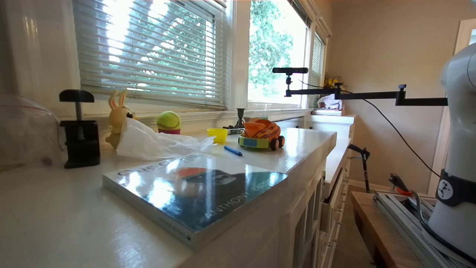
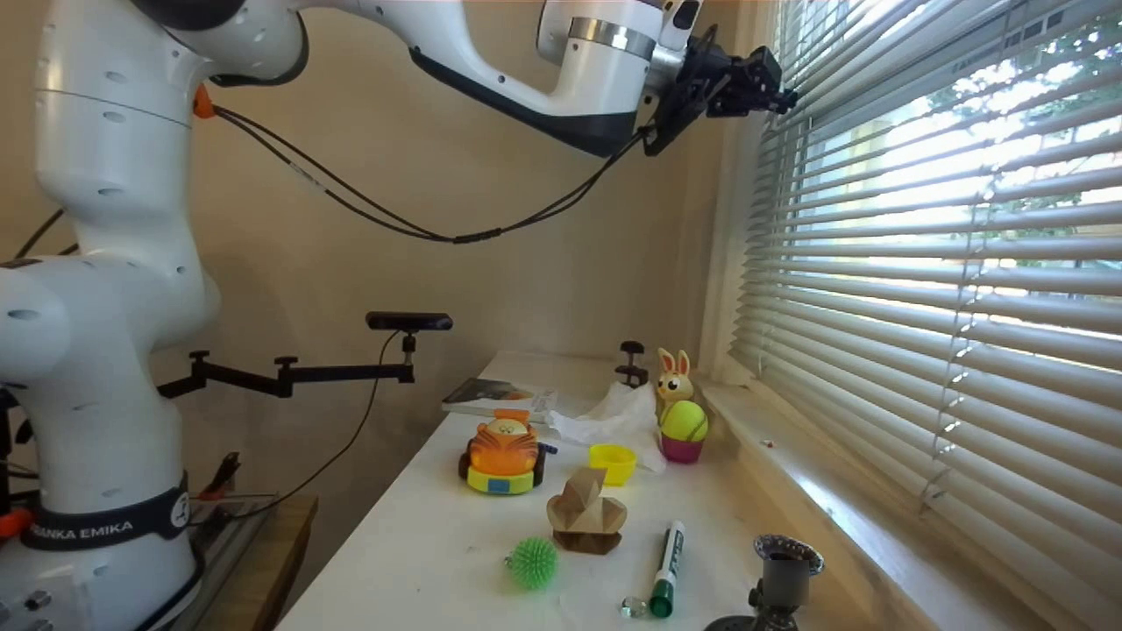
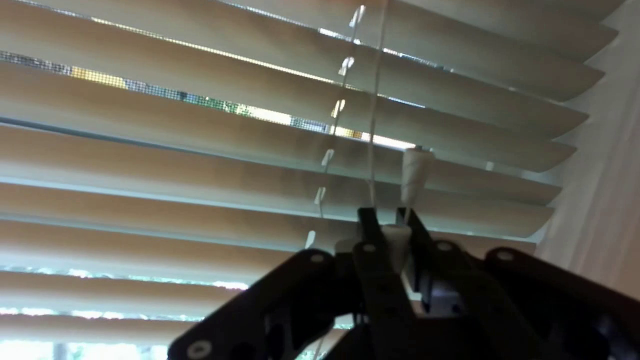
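The black gripper (image 3: 386, 215) stands narrow, its two fingers closed about a smooth white tassel (image 3: 397, 242) shaped like a slim cone, whose thin end is lost between their dark inner faces. Just beyond the fingertips is a second tassel (image 3: 416, 172), blunt at one end and slightly blurred, making two that can be told. One thin, pale cord (image 3: 374, 120) runs outward from beside the fingertips; where it meets them is hidden. Past these spread the long, smooth slats of a blind (image 3: 200, 160), daylight showing in slits between them, several cut off at the picture's edges. In an exterior view the gripper is raised close to this blind, its fingertips too small to read.

Well below the gripper runs a glossy white counter (image 2: 412, 561). On it are one long-eared rabbit (image 2: 675, 381), one round yellow-green ball (image 2: 684, 422) in one pink cup (image 2: 682, 450), one crumpled, thin white sheet (image 2: 605, 425), one black clamp (image 2: 631, 364), one shiny-covered book (image 2: 500, 396), one yellow cup (image 2: 618, 473), one chunky orange car (image 2: 504, 456) and, near it, one slim blue pen (image 1: 233, 150). Also below the gripper are one faceted brown block (image 2: 587, 517), one spiky green ball (image 2: 533, 563), one tube-shaped marker (image 2: 668, 570), one clear bead (image 2: 631, 606) and one dark candlestick (image 2: 784, 583), its base cut off.
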Tool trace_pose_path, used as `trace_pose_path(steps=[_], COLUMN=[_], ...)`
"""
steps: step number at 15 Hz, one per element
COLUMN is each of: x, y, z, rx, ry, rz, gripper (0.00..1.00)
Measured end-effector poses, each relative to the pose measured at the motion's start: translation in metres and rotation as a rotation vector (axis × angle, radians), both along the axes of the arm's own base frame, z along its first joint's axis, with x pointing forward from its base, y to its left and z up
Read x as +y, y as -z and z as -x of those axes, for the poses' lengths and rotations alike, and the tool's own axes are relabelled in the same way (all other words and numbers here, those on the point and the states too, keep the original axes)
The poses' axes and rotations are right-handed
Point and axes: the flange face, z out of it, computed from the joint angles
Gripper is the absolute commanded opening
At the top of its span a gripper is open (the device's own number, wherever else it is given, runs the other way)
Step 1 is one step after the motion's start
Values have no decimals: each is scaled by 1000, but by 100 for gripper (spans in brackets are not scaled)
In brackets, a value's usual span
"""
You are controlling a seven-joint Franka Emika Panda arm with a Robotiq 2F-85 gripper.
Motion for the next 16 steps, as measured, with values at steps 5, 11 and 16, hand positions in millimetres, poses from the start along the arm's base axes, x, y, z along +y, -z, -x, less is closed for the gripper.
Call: trace_pose_path(steps=[5, 11, 16], x=[0, 8, 17], y=[0, 0, 0], z=[0, 1, 1], rx=[0, 0, 0], ry=[-1, -14, -29], rz=[0, 0, -1], gripper=[43, 79, 100])
